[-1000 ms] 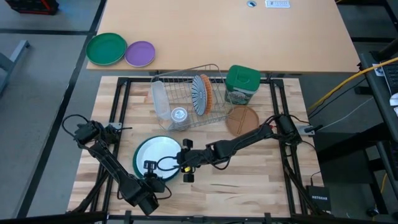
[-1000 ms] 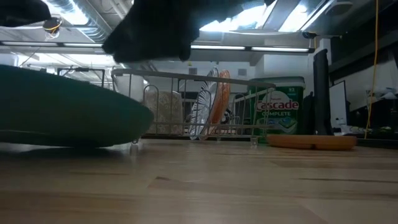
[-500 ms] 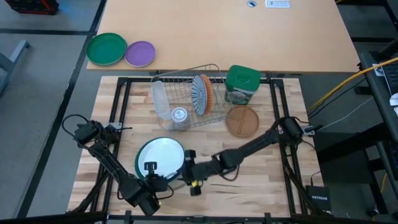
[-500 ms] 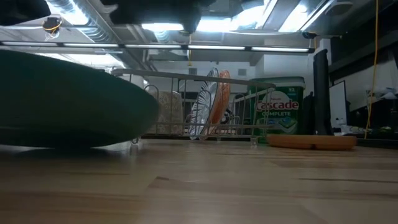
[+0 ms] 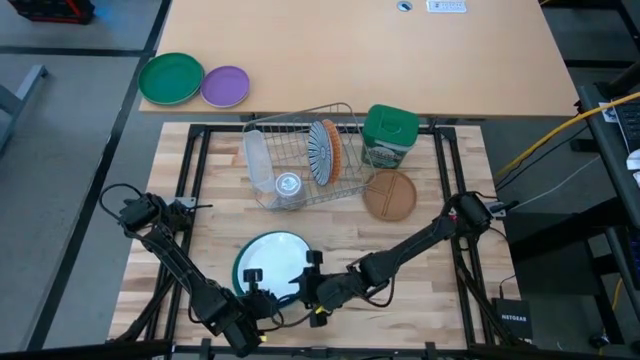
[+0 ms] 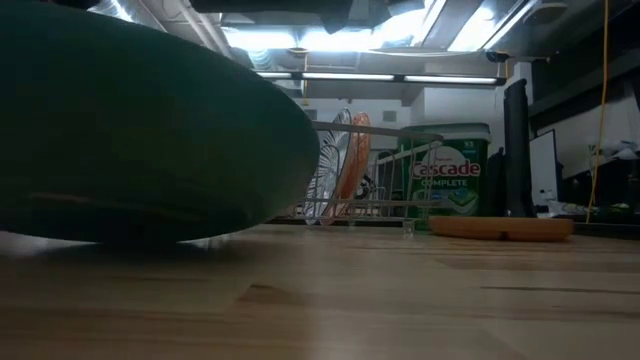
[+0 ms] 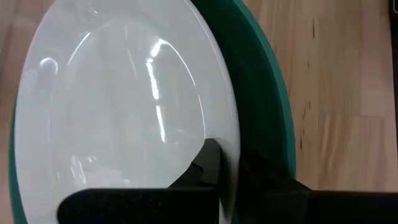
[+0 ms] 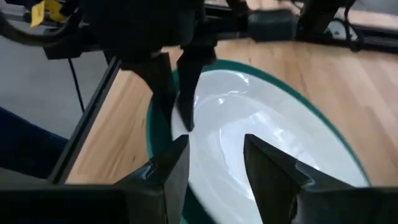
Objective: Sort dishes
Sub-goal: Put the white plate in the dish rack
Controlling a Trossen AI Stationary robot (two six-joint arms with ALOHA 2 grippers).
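Observation:
A white plate point(image 5: 272, 258) lies inside a large teal plate point(image 5: 240, 268) on the near part of the wooden table; the teal plate fills the left of the low view point(image 6: 140, 130). My left gripper point(image 5: 254, 282) is shut on the near-left rim of this stack. My right gripper point(image 5: 304, 286) is open at the stack's right rim, both fingers over the plates, inside the teal rim. A striped plate point(image 5: 320, 150) and an orange plate point(image 5: 334, 148) stand on edge in the wire rack point(image 5: 290, 190). A brown plate point(image 5: 389, 194) lies flat to the rack's right. My left gripper pinches the rim of the white plate point(image 7: 249, 143): one finger point(image 7: 210, 163) on the white plate's inner face, the other between the white plate and the teal plate. The fingers come slanting down from the near left point(image 8: 183, 99). The teal plate's underside rests on the table point(image 6: 150, 235). I cannot tell whether my right gripper touches the plates.
A green lidded canister point(image 5: 390, 135) stands right of the rack. A clear container point(image 5: 258, 160) sits in the rack's left end. Plain green point(image 5: 171, 78) and purple point(image 5: 225, 86) plates lie on the far table. Bare wood point(image 5: 420, 290) shows at the near right.
The stacked teal and white plates have slid toward the table's near edge and a little to the right, held by my left gripper. My right gripper has gone toward the near edge alongside the stack's right rim.

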